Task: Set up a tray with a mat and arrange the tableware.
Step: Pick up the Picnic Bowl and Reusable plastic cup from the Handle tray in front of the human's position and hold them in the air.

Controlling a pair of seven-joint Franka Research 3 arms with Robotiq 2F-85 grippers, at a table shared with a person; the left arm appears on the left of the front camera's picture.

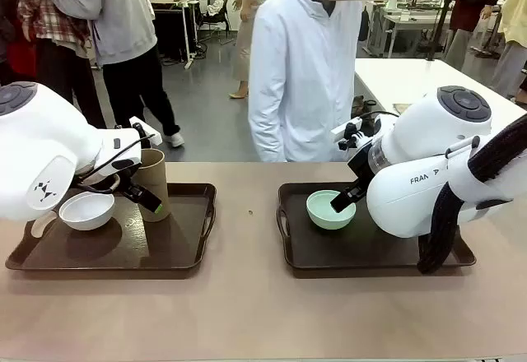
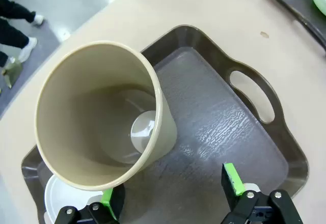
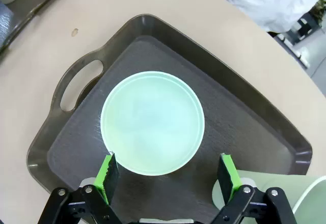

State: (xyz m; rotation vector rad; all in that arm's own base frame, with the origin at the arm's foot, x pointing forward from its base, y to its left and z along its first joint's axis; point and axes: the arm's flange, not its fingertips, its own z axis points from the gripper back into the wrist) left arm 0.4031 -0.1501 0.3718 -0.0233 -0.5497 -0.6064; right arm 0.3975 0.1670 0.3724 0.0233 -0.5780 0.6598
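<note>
A pale beige tabletop (image 1: pixel 247 313) carries two dark brown handled trays, well apart, with a small dark speck (image 1: pixel 249 211) on the bare surface between them. Each tray is lined with a dark, textured mat (image 2: pixel 214 127).

The left end effector (image 2: pixel 168 183) hangs over the left tray (image 1: pixel 107 270) with its jaws spread wide, holding nothing. The brown cup (image 2: pixel 97 117) stands upright just ahead of it, toward one green pad; I cannot tell whether pad and cup touch. The white bowl (image 1: pixel 86 210) sits on the same mat, just beside that pad.

The right end effector (image 3: pixel 167 158) is also wide open and empty above the right tray (image 1: pixel 370 265). The mint green bowl (image 3: pixel 153 122) lies directly ahead of it, centred on the gap between the fingers. Part of the pale green cup (image 3: pixel 275 180) shows just beside one finger, cut off by the picture's edge.

Across the tabletop from both end effectors stands a person in a white coat (image 1: pixel 305 74). Beyond lie a grey floor (image 1: pixel 206 107), a white table (image 1: pixel 412 74) and several other people.
</note>
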